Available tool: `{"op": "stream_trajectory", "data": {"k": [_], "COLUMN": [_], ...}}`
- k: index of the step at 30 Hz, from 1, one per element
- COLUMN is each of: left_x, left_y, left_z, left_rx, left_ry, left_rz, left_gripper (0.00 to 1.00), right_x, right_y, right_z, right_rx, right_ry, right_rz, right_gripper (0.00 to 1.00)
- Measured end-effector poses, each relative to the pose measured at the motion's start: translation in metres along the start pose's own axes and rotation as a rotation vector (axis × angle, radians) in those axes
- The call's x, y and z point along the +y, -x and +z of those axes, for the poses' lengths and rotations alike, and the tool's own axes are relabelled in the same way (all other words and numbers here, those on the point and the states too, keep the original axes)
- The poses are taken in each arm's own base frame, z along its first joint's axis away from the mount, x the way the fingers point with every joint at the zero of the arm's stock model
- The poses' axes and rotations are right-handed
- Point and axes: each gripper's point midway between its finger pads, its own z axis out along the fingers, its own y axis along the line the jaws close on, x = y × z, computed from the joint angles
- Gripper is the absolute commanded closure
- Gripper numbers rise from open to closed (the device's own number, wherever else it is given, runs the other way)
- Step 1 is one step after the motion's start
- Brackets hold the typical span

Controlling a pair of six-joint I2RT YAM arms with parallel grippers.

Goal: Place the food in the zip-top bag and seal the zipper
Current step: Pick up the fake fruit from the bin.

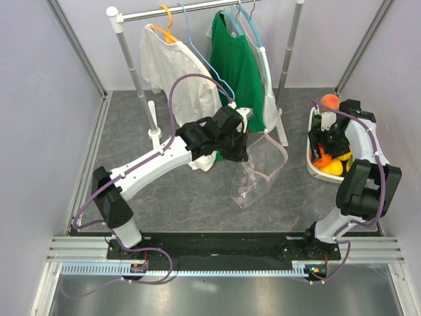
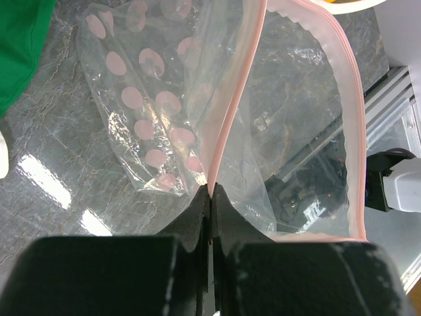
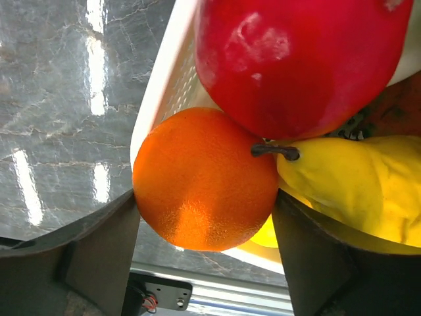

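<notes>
Between your right gripper (image 3: pixel 205 217) fingers: one orange (image 3: pixel 204 178), bracketed by widely spread fingers, not yet squeezed; it sits in the white basket (image 3: pixel 164 85) below a red fruit (image 3: pixel 296 59).

At your left gripper (image 2: pixel 209 197) tips: zip-top bag (image 2: pixel 289 131), its pink zipper (image 2: pixel 227 112) pinched fast, apparently to hold the mouth open.

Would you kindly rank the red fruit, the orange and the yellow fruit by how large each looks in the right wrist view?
1. Red fruit, cropped by the frame.
2. Orange, fully in view.
3. Yellow fruit, also cropped.
Nearness and cropping make true sizes unsure.
</notes>
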Motion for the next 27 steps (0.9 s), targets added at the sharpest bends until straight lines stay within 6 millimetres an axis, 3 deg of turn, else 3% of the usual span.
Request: {"op": "stream_trajectory", "data": {"k": [4, 9, 12, 16, 22, 27], "left_x": [0.000, 0.002, 0.005, 0.009, 0.011, 0.012], "left_y": [0.000, -0.003, -0.007, -0.013, -0.017, -0.017], "left_z": [0.000, 0.002, 0.004, 0.007, 0.009, 0.009], "left_rx": [0.001, 0.007, 0.017, 0.033, 0.043, 0.043], "left_ry": [0.001, 0.004, 0.011, 0.021, 0.027, 0.027], "left_rz": [0.000, 0.000, -0.002, -0.003, -0.003, 0.004], "left_gripper": [0.98, 0.98, 0.98, 0.98, 0.98, 0.98], "right_x": [-0.001, 0.002, 0.005, 0.014, 0.057, 0.113], "right_y": [0.000, 0.001, 0.006, 0.024, 0.047, 0.067], "right_z": [0.000, -0.005, -0.018, -0.049, -0.106, -0.143], "right_rx": [0.000, 0.000, -0.021, -0.124, -0.295, -0.409], "right_ry": [-0.006, 0.002, 0.013, 0.046, 0.217, 0.402], "right_rz": [0.018, 0.031, 0.036, 0.028, -0.026, -0.148], "right_gripper": [0.42, 0.55, 0.62, 0.66, 0.67, 0.67]}}
